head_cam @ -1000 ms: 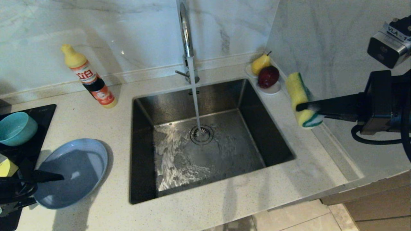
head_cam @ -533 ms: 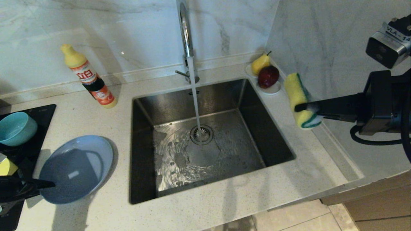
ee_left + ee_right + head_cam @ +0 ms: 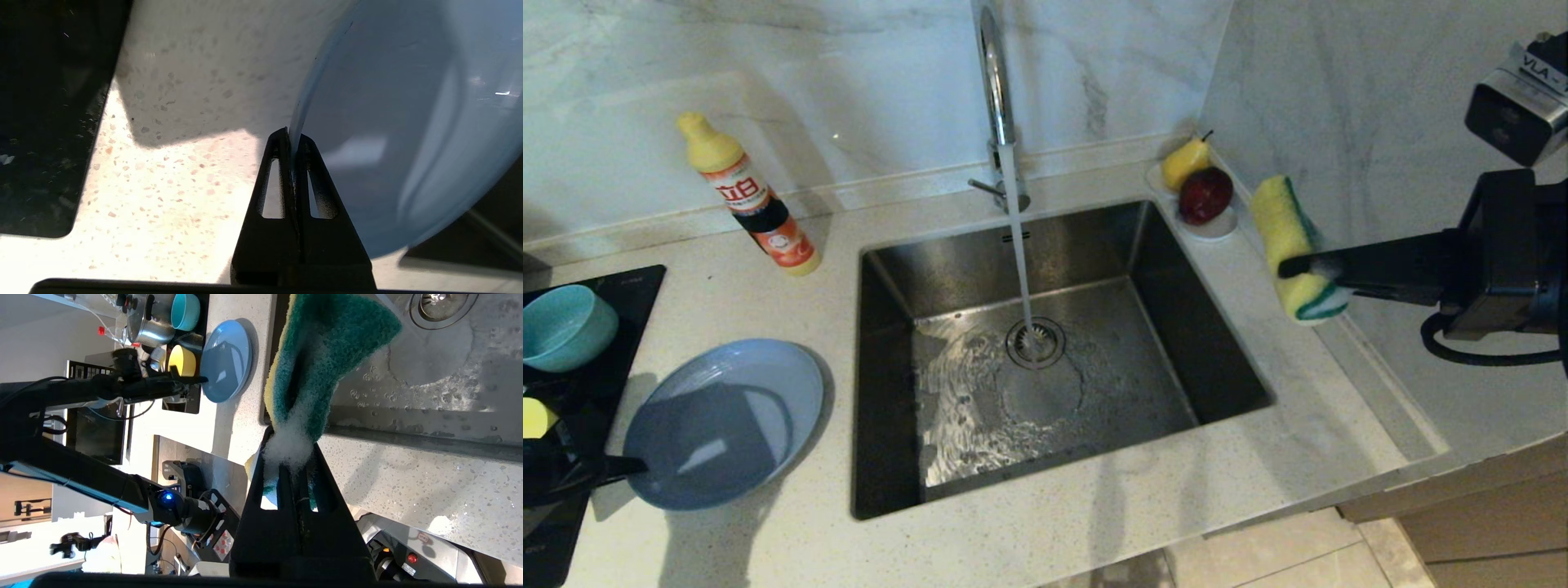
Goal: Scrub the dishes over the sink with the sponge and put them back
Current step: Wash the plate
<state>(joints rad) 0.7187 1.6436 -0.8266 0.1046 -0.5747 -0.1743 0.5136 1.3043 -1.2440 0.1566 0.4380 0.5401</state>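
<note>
The plate (image 3: 727,420) is the first dish to wash. It is round, flat and grey-blue, and it sits on the counter (image 3: 1094,523) at about 8 o'clock from the sink (image 3: 1045,351), quite near it. The left gripper (image 3: 633,466) has pinched the plate's rim at the 8 o'clock edge. In the left wrist view its two black fingers (image 3: 282,179) are squeezed tight together with just the thin rim (image 3: 292,122) between them — so the plate is held by its edge.

The right gripper (image 3: 1303,265) is up above the counter at about 3 o'clock from the sink. Its fingers are closed hard on the sponge (image 3: 1294,249), which is yellow with a green side and has white foam on it. The sponge stands tall, its long way pointing from 12 to 6 o'clock.

Water runs from the tap (image 3: 995,90) onto the drain (image 3: 1036,341). The teal bowl (image 3: 564,325) and the yellow bowl (image 3: 182,359) wait on the black stove top (image 3: 605,359) at 9 o'clock.

The sink lies at about 2 o'clock from the plate — I think the left arm must lift it and carry it that way, while the sponge comes in from 3 o'clock to meet it.
</note>
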